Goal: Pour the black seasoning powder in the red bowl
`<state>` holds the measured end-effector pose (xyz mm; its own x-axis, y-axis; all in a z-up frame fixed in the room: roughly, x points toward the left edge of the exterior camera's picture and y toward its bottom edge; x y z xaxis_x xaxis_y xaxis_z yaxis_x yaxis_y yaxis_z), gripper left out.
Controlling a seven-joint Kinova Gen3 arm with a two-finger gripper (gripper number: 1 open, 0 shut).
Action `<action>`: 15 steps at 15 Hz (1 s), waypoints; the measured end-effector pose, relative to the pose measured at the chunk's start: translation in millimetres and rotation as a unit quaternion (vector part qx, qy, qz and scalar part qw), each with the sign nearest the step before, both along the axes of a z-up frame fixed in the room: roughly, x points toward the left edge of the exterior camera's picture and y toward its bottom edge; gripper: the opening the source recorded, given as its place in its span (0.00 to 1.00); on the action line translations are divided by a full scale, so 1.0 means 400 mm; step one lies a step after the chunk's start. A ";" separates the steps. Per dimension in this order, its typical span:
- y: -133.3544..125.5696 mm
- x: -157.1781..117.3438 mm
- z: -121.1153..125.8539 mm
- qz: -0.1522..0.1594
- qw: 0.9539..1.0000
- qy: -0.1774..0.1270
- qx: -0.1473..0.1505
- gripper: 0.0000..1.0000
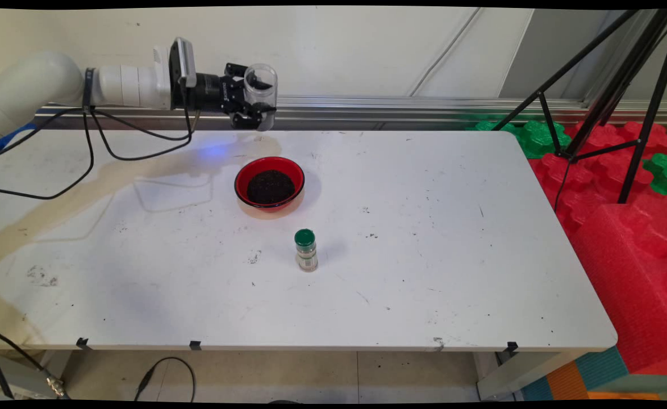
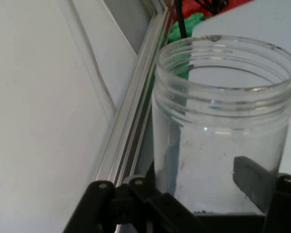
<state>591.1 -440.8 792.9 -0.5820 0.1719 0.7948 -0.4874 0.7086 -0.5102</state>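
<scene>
Gripper (image 1: 257,97) is clamped round a clear plastic jar (image 1: 261,85), held upright w/ mouth up, high over the table's (image 1: 424,227) far edge, above and behind the red bowl (image 1: 269,183) of dark grains. Jar looks near-empty, so prob. light; smooth, slippery walls, best gripped low on the body as here. Green-capped spice bottle (image 1: 305,250) stands well apart, nearer the front.

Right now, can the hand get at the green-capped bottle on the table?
Probably not: the hand is shut on a clear jar, though nothing stands around the bottle.

White arm (image 1: 123,85), black tool (image 1: 254,96), cables (image 1: 92,153)
</scene>
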 end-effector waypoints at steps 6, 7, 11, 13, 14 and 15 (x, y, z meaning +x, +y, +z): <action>0.000 0.012 -0.035 -0.015 0.998 -0.053 -0.030 0.00; 0.000 0.014 -0.041 -0.018 0.997 -0.064 -0.038 0.00; 0.001 0.020 -0.061 -0.032 0.991 -0.108 -0.071 0.00; 0.003 0.021 -0.067 -0.039 0.988 -0.125 -0.085 0.00; 0.005 0.021 -0.071 -0.044 0.985 -0.136 -0.093 0.00; 0.006 0.022 -0.075 -0.049 0.982 -0.148 -0.103 0.00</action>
<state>599.8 -438.3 762.9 -0.7547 0.3787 0.5357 -0.2300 0.6120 -0.7567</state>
